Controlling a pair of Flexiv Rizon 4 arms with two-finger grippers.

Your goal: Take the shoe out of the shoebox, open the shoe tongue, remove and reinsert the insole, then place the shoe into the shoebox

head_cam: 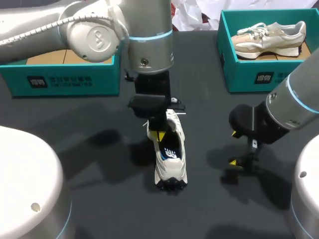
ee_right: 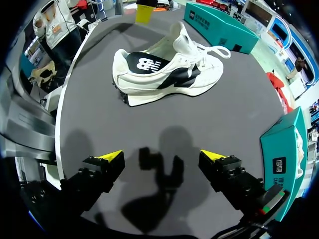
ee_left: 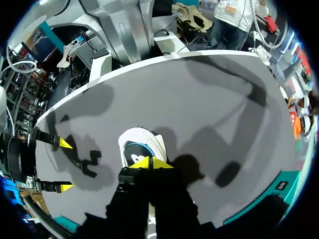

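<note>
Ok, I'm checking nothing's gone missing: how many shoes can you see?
2. A white shoe lies on the table under the left pincer; a beige shoe sits in the right shoebox. The left shoebox is mostly hidden inside.

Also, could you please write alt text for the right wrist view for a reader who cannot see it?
A white sneaker with black side panels stands on its sole on the dark table, ahead of the right arm's open jaws and clear of them. One teal shoebox sits beyond the sneaker, another beside the jaws.
</note>
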